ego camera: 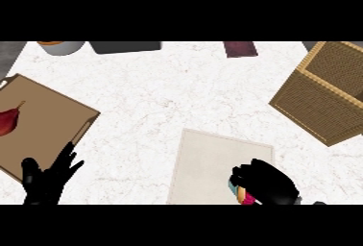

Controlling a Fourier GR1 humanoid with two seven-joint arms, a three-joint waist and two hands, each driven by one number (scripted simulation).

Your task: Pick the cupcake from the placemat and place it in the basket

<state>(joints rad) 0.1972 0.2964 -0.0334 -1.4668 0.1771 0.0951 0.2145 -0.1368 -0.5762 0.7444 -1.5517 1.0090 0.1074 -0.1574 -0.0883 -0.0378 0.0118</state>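
A pale beige placemat (pixel 212 163) lies on the marble counter at lower centre. At its lower right corner my right hand (pixel 268 184) curls over the cupcake (pixel 245 196), of which only a bit of teal, orange and pink shows under the fingers. The wicker basket (pixel 319 103) stands tilted at the upper right, well away from the hand. My left hand (pixel 47 180) rests at the lower left, fingers up and spread, holding nothing.
A brown wooden tray (pixel 50 125) with a dark red item (pixel 7 122) lies at the left, right by the left hand. Along the far edge stand a grey cup (pixel 62 46), a dark slab (pixel 126 46) and a maroon object (pixel 239 48).
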